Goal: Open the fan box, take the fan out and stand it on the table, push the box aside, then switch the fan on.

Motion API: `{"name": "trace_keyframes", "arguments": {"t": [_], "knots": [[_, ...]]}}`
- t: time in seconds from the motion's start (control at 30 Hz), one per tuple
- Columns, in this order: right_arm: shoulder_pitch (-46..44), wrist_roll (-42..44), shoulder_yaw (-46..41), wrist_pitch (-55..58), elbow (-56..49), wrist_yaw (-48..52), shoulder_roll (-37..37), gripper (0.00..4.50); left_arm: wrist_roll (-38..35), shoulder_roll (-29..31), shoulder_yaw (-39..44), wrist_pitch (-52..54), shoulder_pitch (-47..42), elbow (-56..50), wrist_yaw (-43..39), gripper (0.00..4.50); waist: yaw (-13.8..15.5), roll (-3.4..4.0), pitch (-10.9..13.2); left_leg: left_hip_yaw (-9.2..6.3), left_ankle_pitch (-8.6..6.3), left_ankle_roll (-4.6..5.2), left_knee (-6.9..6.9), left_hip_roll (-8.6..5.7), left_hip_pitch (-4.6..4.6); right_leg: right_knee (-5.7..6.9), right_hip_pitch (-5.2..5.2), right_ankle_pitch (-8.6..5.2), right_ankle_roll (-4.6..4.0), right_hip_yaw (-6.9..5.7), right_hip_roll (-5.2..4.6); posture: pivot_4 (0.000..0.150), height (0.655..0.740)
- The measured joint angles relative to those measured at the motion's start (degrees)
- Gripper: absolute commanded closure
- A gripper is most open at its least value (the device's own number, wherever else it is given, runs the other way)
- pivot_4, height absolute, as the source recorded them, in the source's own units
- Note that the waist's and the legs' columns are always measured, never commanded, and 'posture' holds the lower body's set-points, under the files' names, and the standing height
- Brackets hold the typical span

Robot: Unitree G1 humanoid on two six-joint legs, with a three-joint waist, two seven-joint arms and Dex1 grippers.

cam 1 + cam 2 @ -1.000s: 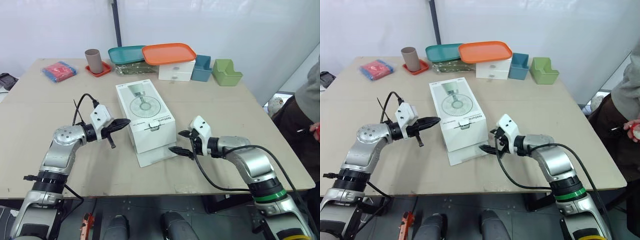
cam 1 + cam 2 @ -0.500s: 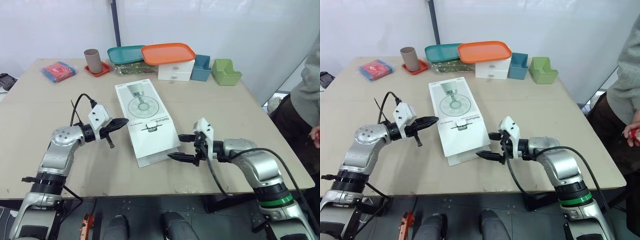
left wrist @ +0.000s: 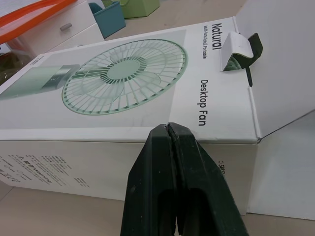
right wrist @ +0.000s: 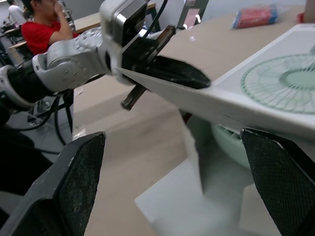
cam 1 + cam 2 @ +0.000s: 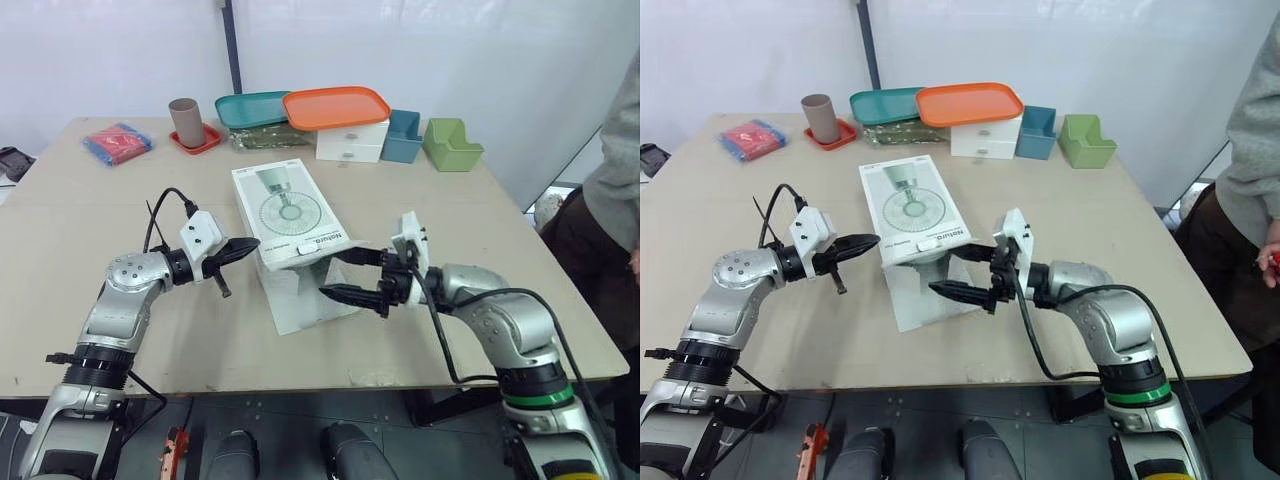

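Sitting mid-table, the fan box (image 5: 292, 225) lies flat with the white end flap of its printed top lifted at the near end and its front flap (image 5: 315, 305) spread on the table (image 5: 100, 210). Pale green of the fan (image 4: 227, 142) shows under the raised flap. The right gripper (image 5: 345, 275) is spread wide, one finger level with the raised flap's near edge and the other lower, clamping nothing. The left gripper (image 5: 243, 246), fingers pressed together and empty, points at the box's left wall. The raised flap could well slip and drop shut, or the light box slide if the left arm braces it poorly. Most of the fan is hidden, and whether the left fingertips touch the wall cannot be told.
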Motion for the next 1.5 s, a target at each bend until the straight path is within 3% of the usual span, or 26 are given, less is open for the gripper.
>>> {"name": "trace_keyframes", "arguments": {"t": [0.5,1.13,1.5], "knots": [[-7.18,-7.33,1.19,-4.55,12.77,-5.56,6.13,0.0,-0.02,0.04,0.55,0.32,1.92,-2.09,1.44,4.39,-0.01,0.02,0.0,0.0,0.0,0.0,-0.03,0.01,0.0,0.0,-0.01,0.08,0.13,0.0,0.0,0.15,0.74],[-8.25,-11.51,3.18,-6.08,14.24,-5.73,6.8,0.0,1.51,0.5,0.72,2.38,5.55,0.34,4.22,4.39,-0.08,0.05,0.02,0.0,0.0,0.0,-0.09,0.04,-0.15,0.0,-0.2,0.12,0.17,-0.04,0.02,0.15,0.74],[-8.78,-7.07,-1.91,-0.76,8.52,-7.66,5.37,0.0,4.27,-0.11,0.55,0.85,2.77,5.08,7.14,4.39,0.0,0.06,0.03,0.0,0.0,0.0,-0.14,0.03,-0.44,0.01,-0.52,0.1,0.2,-0.03,0.02,0.15,0.74]]}}
